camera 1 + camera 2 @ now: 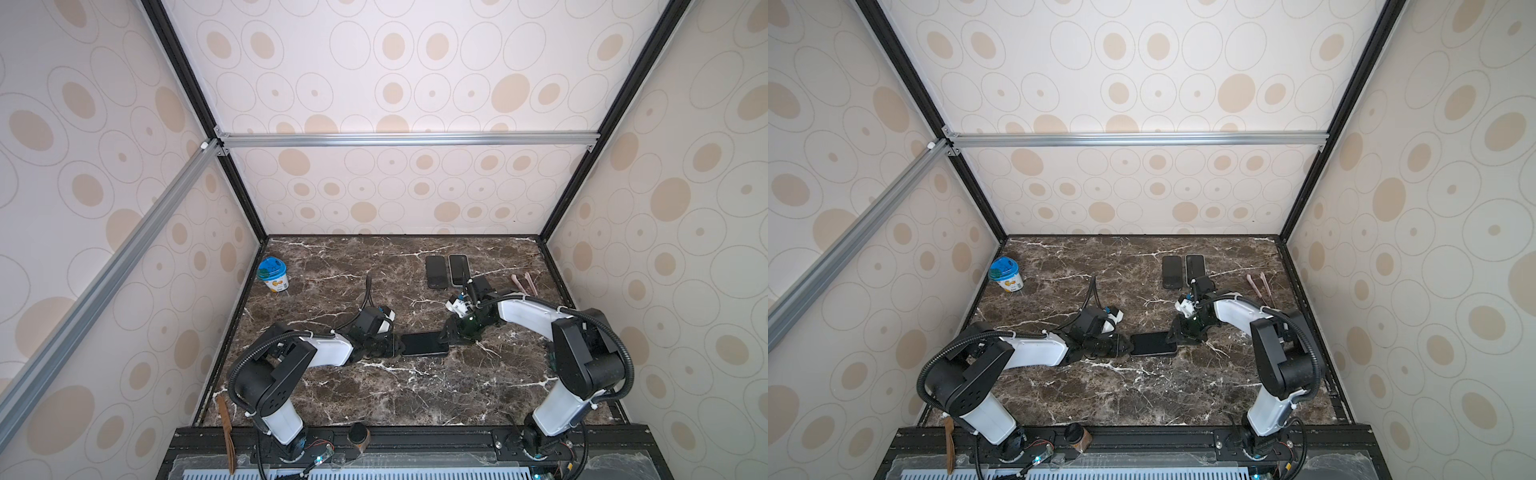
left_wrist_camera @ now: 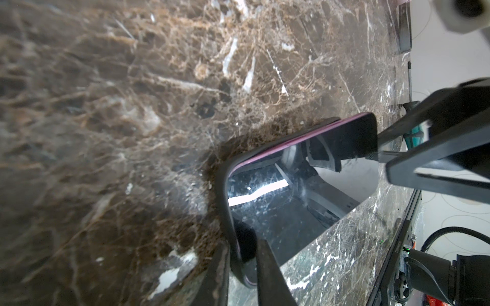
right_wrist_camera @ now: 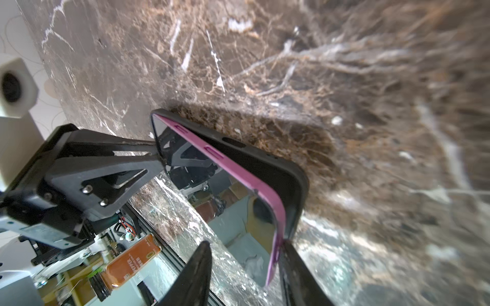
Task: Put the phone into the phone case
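At 6 o'clock on the front rail stands a brown pepper jar (image 1: 358, 434). Past it, near the middle of the marble table (image 1: 415, 395), the phone (image 1: 424, 341) lies screen up in the black phone case (image 3: 267, 164), its long axis running from 9 to 3 o'clock. In the right wrist view its pink side stands proud of the case wall.

The left gripper (image 1: 397, 347) meets the 9 o'clock end. Its jaws are narrow and pinch case and phone together, with one finger (image 2: 267, 270) on the screen. The right gripper (image 1: 451, 334) is at the 3 o'clock end with its jaws parted: one finger (image 3: 294, 265) touches the case, and its mate is off the glass.

Farther back are a blue-lidded cup (image 1: 272, 274) at 10 o'clock, two spare phones (image 1: 436, 272) at 1 o'clock, and two pink sticks (image 1: 524, 284) at 2.
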Robot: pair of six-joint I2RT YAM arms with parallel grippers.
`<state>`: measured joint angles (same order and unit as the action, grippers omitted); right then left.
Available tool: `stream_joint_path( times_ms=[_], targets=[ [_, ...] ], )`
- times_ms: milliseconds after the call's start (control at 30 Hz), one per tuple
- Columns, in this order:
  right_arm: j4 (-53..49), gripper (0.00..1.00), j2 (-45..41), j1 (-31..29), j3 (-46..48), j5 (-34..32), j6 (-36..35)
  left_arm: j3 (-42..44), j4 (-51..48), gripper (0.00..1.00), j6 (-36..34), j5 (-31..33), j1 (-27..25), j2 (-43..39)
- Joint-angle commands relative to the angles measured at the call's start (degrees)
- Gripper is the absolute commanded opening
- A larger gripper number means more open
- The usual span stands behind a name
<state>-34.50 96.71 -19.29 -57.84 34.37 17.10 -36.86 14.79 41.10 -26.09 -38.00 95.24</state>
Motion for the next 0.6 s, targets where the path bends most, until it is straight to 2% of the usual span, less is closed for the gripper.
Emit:
stream_joint_path(
  times_ms=[0,133,233,400,567],
  targets=[
    [-3.37,0.44,-2.83,-0.26,-2.27,-2.40,-1.38,0.41,-0.37,0.20,-0.15,-0.54,-0.49,0.12],
    [-5.65,0.40,-3.88,-0.31,-3.02,-7.27,-1.37,0.19,-0.67,0.20,-0.08,-0.54,-0.43,-0.30],
    [-7.30,0.38,-4.09,-0.31,-3.35,-10.55,-1.77,-0.17,-0.81,0.26,-0.05,-2.46,-0.44,-0.58],
    [-7.51,0.31,-3.79,-0.72,-2.29,-10.38,-1.75,-1.09,-2.08,0.35,-0.18,-2.89,-0.45,-1.27],
    [-5.28,0.25,-3.20,-1.45,-0.30,-7.92,-0.92,-1.80,-3.88,0.36,-0.99,-2.59,-0.45,-1.58]
  ],
)
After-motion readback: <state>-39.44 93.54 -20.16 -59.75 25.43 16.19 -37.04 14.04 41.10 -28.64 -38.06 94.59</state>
